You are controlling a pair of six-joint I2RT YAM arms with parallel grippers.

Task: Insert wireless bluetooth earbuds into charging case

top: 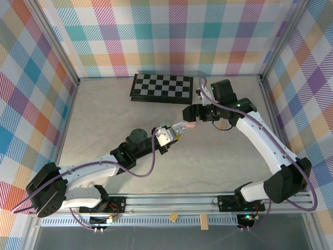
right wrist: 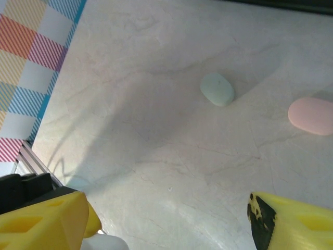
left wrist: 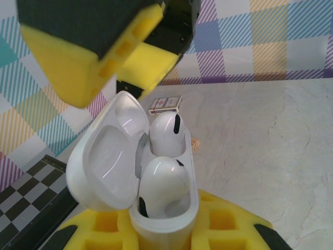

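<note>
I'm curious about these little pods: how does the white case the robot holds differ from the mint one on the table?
The white case is open, lid swung back, two white earbuds inside; the mint case is closed. The white one is clamped in the left gripper; the mint one lies on the table. Both are smooth, rounded cases.

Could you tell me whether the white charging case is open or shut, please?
Open: the white charging case has its lid hinged back, and two white earbuds sit inside.
</note>
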